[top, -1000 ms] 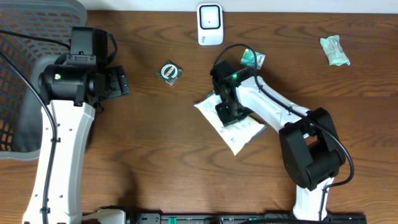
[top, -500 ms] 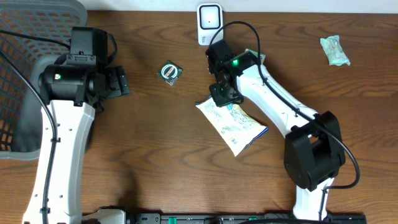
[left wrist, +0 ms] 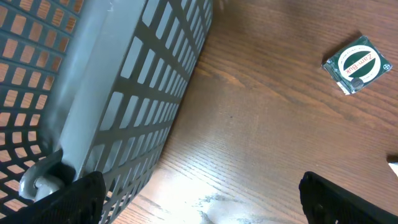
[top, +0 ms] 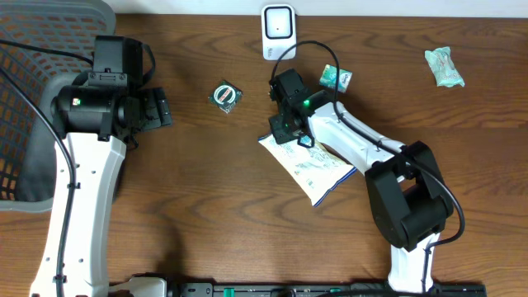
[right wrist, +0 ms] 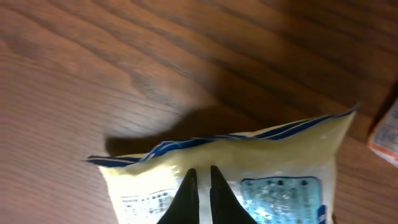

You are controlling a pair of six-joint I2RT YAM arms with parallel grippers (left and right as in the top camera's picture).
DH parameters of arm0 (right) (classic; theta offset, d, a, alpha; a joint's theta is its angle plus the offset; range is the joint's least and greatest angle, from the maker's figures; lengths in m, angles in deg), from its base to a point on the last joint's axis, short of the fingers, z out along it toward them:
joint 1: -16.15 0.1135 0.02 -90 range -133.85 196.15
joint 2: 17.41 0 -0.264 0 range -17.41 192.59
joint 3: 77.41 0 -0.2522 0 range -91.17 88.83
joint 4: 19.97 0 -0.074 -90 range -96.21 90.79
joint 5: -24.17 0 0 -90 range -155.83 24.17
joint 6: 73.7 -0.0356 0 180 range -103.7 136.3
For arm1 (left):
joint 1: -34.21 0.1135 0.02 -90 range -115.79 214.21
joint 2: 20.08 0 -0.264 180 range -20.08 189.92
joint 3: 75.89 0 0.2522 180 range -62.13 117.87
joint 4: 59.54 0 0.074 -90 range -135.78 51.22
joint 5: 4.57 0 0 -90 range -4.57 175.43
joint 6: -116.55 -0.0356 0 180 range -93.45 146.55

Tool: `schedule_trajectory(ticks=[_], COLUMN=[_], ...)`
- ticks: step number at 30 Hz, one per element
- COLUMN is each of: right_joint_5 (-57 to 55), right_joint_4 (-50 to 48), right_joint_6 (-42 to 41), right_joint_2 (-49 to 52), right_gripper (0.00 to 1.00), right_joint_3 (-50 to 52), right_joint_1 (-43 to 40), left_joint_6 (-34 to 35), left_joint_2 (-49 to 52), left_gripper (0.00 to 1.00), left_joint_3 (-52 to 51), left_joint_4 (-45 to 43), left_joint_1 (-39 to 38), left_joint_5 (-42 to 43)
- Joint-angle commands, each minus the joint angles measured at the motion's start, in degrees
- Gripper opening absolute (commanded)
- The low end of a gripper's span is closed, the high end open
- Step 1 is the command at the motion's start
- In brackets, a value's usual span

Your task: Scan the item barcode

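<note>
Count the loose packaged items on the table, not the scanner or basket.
4. White pouch at centre, under the right gripper; teal packet just beyond it; green round-label packet left of centre; pale green wrapper far right. The arms may hide others.

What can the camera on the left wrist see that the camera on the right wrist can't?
Only the left wrist view shows the grey mesh basket and a small square green packet lying on the wood. Its jaws stand wide open, holding nothing.

Only the right wrist view shows more than a corner of the white and blue pouch, with the right gripper shut over it, and the corner of an orange-edged packet at the far right.

Both show the brown wooden table.
</note>
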Motion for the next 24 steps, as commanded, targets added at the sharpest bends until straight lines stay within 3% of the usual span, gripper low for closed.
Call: schedule_trajectory(ticks=[1,8,13,18,24], right_joint_5=[0.79,0.79,0.79,-1.84,-4.42], right_joint_4=[2.86,25.64,37.11,38.49,32.35], right_joint_6=[-0.11,5.07,6.03,6.03,5.84], right_joint_2=[0.28,0.28,0.35,0.35,0.35], right_gripper=[0.01,0.01,0.01,0.01,0.01], right_joint_3=[-5.35,-19.06,-19.37,-12.83,0.02], right_joint_1=[0.39,-0.35,-0.17,0.13,-0.33], left_joint_6=[0.33,0.33,0.33,0.33,0.33], left_joint_2=[-0.42,-0.42,-0.42,-0.42,-0.42], left_gripper=[0.98,0.98,0.98,0.98,0.98], left_joint_3=[0.52,0.52,0.52,0.52,0.52], left_joint_4=[0.20,0.20,0.20,0.20,0.20], left_joint_1=[0.31,0.31,0.31,0.31,0.31], left_joint_5=[-0.96,-0.96,-0.96,-0.96,-0.96])
